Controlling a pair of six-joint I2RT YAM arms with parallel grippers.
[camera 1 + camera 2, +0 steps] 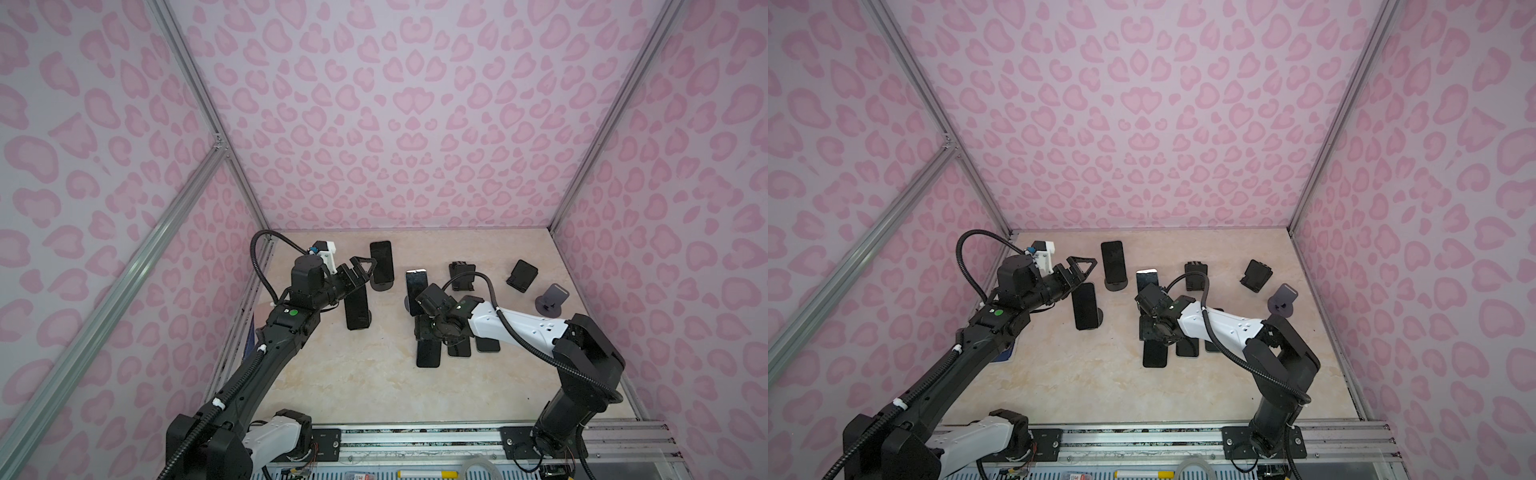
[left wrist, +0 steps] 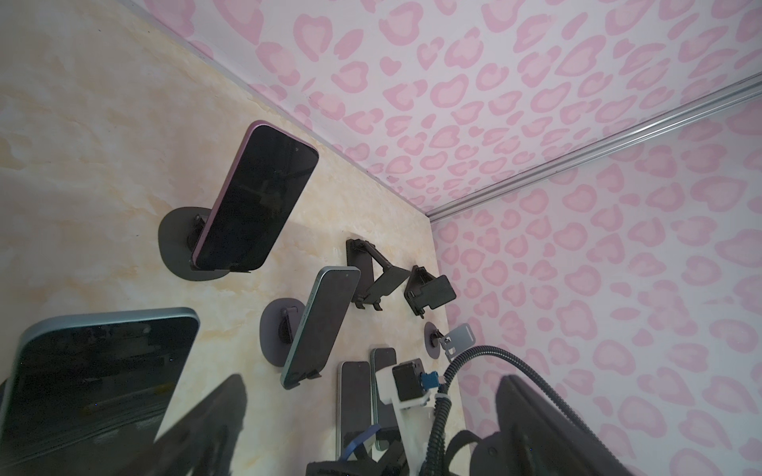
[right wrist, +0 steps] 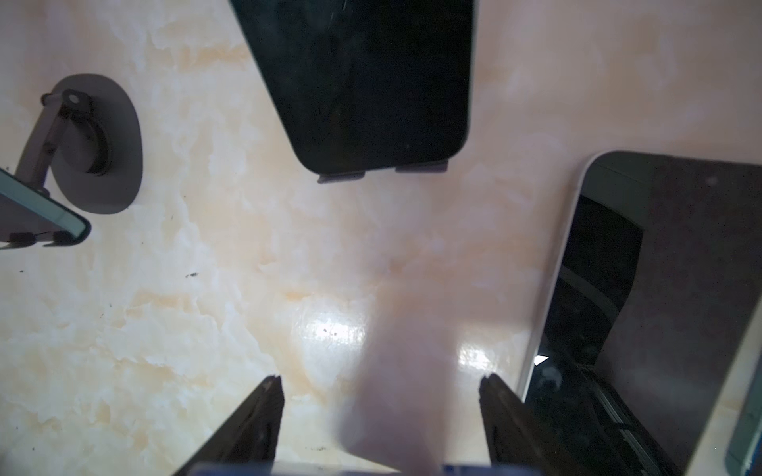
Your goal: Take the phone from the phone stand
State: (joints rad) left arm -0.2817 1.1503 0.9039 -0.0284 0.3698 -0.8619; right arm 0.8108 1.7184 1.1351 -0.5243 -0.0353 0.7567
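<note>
Left pincer [image 1: 368,269], jaws spread, hangs beside the pink-edged black phone [image 1: 382,252] on its round grey stand [image 1: 382,286]; off-centre closure may topple both. Right pincer [image 3: 381,379]: jaws apart.

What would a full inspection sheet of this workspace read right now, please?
Surface: marbled table, glossy, a few dark specks.
Job's things: back phone, left phone and middle phone each on a stand; two flat phones on the table, a third in the right gripper; two black stands and grey stand empty.
Clutter: yellow marker by the front rail.
Grippers: left gripper open, empty; right gripper partly open, holding a phone.
Cables: black conduit along each arm.
Surroundings: pink-patterned walls, aluminium frame.
</note>
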